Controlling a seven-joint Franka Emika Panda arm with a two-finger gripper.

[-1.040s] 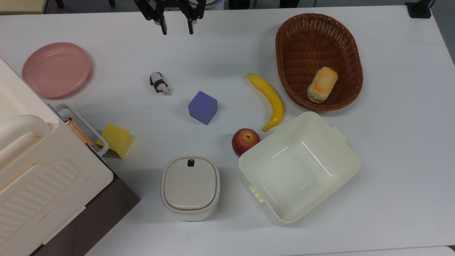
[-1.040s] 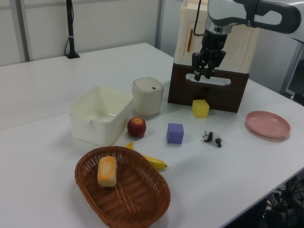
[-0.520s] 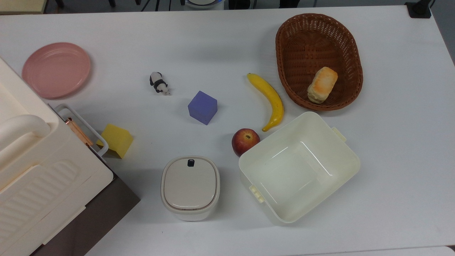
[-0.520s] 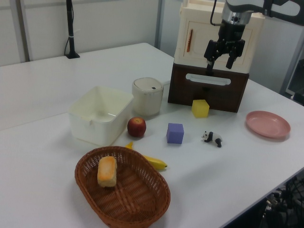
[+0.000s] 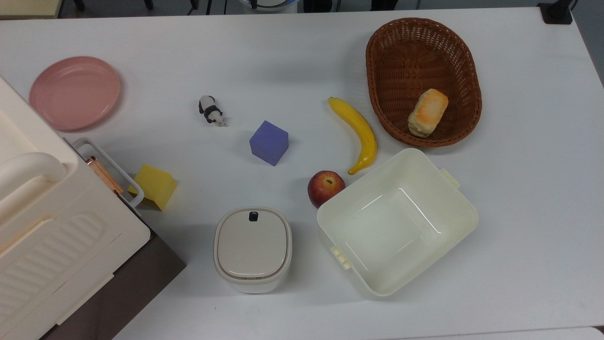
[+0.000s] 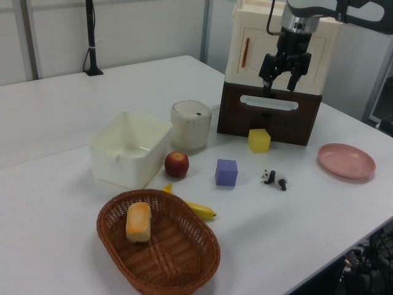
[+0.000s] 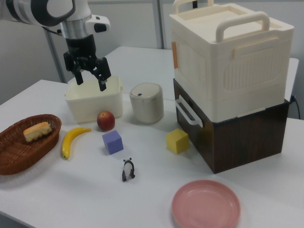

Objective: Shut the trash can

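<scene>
Your arm reaches in from the upper right of the left view and the upper left of the right view, wrist turned straight down so the gripper (image 6: 280, 88) hangs high above the table (image 5: 302, 56), well apart from everything on it. Its two fingers (image 7: 101, 84) point downward and stand spread with a plain gap between them, holding nothing. You will find the trash can (image 5: 252, 249) in the lower middle of the top view, standing upright on the table with its beige lid (image 5: 252, 243) lying flat and shut on the rim. Its black button (image 5: 253, 216) sits at the lid's edge nearest the top of the top view. The can is a rounded square with no clear long axis. In the top view the cream tub (image 5: 397, 221) lies near its right and the apple (image 5: 325, 188) up and to its right; the big cream box (image 5: 52, 226) lies to its left.
</scene>
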